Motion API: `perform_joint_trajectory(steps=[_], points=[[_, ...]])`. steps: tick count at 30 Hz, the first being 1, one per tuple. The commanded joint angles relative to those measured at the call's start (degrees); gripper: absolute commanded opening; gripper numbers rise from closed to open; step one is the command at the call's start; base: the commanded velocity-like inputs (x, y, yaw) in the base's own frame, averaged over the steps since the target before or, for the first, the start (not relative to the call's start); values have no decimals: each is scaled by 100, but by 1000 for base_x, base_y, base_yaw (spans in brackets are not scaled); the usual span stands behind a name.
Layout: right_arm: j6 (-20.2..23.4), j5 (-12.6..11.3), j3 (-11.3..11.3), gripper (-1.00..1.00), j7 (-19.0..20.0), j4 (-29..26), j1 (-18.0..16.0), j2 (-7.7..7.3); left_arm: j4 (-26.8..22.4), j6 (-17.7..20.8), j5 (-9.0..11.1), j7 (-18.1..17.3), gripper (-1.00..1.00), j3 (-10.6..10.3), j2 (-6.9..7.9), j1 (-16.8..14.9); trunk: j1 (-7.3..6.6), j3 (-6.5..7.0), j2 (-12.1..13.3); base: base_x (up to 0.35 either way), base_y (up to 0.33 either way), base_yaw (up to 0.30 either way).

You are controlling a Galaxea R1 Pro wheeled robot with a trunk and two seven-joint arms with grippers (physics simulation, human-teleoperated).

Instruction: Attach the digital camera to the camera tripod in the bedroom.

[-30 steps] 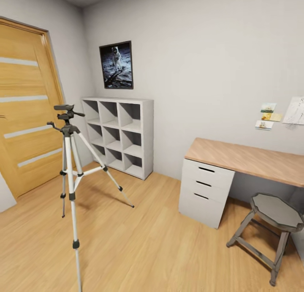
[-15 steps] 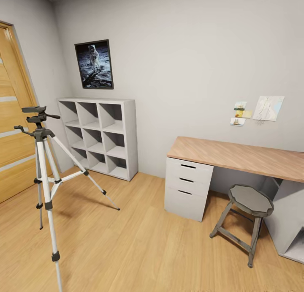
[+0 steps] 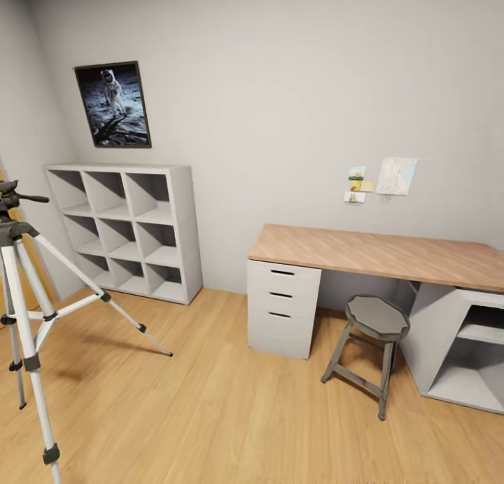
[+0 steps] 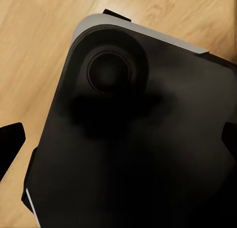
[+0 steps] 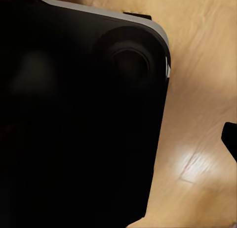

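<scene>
head view: the camera tripod (image 3: 24, 309) stands on the light wood floor (image 3: 231, 414) at the far left of the bedroom, cut by the picture's edge, its black head and long side handle up top and its silver legs splayed. behind it sits a white cubby shelf (image 3: 126, 228) under an astronaut poster (image 3: 113, 104); further right a wood-topped desk (image 3: 378, 253) with white drawers and a grey stool (image 3: 374, 344) tucked beside it. the desk top looks bare, and i can't pick out the digital camera here.

left wrist view: a black fingertip (image 4: 10, 144) pokes in at one edge and another dark tip at the opposite edge, with nothing between them but a dark rounded-corner panel with a round hub (most likely the robot's own base) (image 4: 128, 139) well beyond, over wood floor. the fingers look spread and empty.

right wrist view: one dark fingertip (image 5: 231, 139) shows at the edge, the same kind of dark panel (image 5: 74, 114) beyond it; i cannot tell whether these fingers are parted or closed.

handling, as a judgement: the camera should be light, rigid and chunky, with a smooth shell that may slip, so pinch it across the flat sides of the body, clear of the bulge. the tripod is tall and probably tippy; press down gently on its head.
</scene>
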Motion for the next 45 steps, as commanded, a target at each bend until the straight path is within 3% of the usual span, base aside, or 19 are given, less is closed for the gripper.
perform_joint_trajectory(steps=[1, 45], points=[[-15, 51, -8, 100, -1, 0, -1, 1, -3, -13, 17, 3, 100, 14, -1, 1, 0, -4, -2, 0, 0, -292], [-14, 69, -8, 100, -1, 0, -1, 10, -10, -28, 0, -12, 100, 14, -16, 1, 0, -4, -2, 0, 0, -298]])
